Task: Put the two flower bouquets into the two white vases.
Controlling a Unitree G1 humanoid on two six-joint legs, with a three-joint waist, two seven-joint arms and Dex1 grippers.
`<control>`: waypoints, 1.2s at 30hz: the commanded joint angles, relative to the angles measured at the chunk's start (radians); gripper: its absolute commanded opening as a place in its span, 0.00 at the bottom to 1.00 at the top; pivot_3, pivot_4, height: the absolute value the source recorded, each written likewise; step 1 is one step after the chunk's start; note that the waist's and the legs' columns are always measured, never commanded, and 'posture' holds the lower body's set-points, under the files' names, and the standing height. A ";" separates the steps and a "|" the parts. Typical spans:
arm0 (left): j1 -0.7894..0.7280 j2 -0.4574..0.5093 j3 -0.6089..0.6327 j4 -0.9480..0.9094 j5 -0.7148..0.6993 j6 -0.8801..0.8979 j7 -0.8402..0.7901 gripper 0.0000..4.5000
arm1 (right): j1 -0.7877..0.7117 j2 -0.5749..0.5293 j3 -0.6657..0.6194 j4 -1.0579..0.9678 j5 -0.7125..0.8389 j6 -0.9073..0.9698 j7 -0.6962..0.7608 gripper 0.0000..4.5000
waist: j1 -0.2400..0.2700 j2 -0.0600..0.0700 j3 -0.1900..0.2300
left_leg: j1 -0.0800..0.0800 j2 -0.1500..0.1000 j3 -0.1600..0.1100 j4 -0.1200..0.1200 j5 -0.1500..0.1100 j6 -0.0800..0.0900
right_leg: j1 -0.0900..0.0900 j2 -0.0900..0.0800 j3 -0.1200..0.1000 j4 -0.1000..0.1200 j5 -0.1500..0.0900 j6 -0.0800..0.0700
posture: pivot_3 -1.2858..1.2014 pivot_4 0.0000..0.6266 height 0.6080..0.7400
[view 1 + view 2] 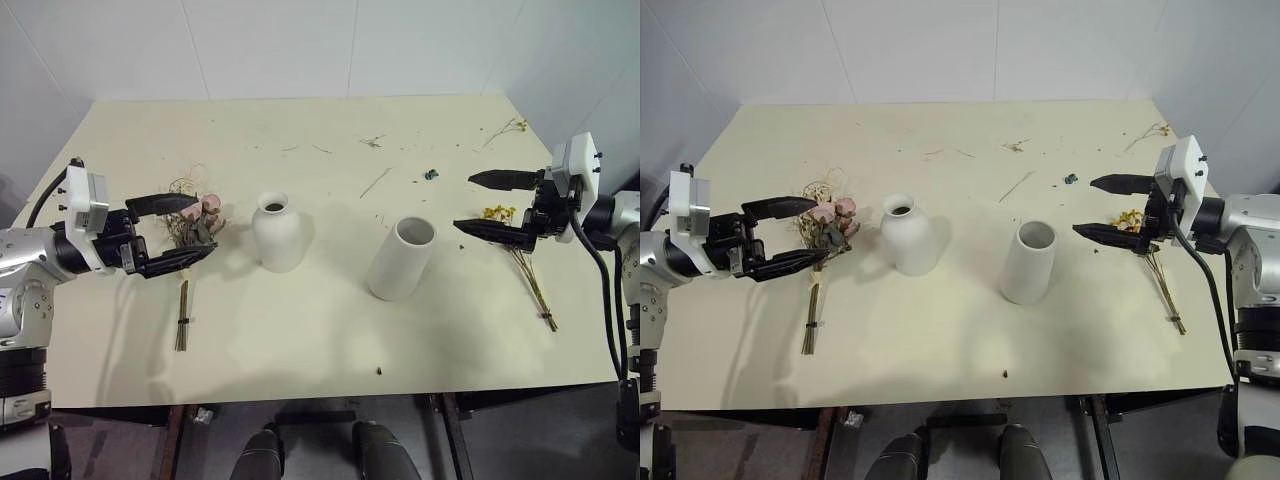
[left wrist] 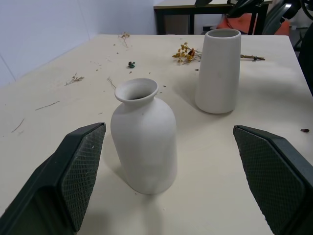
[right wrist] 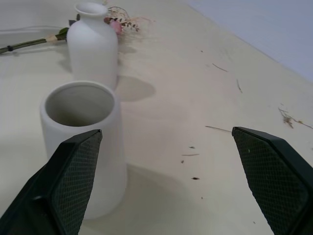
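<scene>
Table: cream top, with both vases standing upright near its middle and both bouquets lying flat on it.
Bottle vase: white, rounded, narrow neck; it stands on the left of the two, apart from the other vase.
Cylinder vase: white, wide mouth, empty inside (the right wrist view looks into it); it stands to the right of the bottle vase.
Rose bouquet: pink roses and dry sprigs, lying left of the bottle vase, heads toward the far side, tied stems pointing to the near edge.
Yellow bouquet: small, yellow-orange heads, thin stems running toward the near right corner; it lies right of the cylinder vase, well apart from it.
Left gripper: released, jaws wide apart and holding nothing; it hovers level above the heads of the rose bouquet and points toward the bottle vase.
Right gripper: also released, jaws wide and empty; it hovers above the heads of the yellow bouquet and points toward the cylinder vase.
Twigs: loose dry bits scattered on the far half of the table.
Green bit: small, on the table beyond the cylinder vase.
</scene>
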 commanded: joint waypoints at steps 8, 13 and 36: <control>0.055 0.111 0.041 -0.074 0.042 0.108 0.072 0.99 | -0.051 0.037 -0.015 -0.009 0.018 -0.022 0.015 1.00 | -0.003 0.000 0.000 | 0.000 0.000 0.000 0.000 0.000 0.000 | 0.000 0.000 0.000 0.000 0.000 0.000 | 0.52 0.24 1.00; 0.081 0.247 0.024 -0.187 0.077 0.518 0.309 0.99 | -0.099 0.069 0.007 0.002 0.010 -0.046 0.046 1.00 | -0.004 0.000 0.001 | 0.001 0.000 0.000 0.000 0.000 0.000 | 0.000 0.000 0.000 0.001 0.000 0.000 | 0.52 0.24 1.00; -0.027 -0.038 -0.160 -0.271 0.152 1.173 0.779 0.99 | 0.037 -0.021 -0.089 -0.260 0.120 0.076 0.062 1.00 | 0.003 -0.001 0.001 | 0.001 -0.001 -0.001 0.002 0.000 -0.001 | 0.001 0.000 0.000 0.003 -0.002 0.001 | 0.52 0.24 1.00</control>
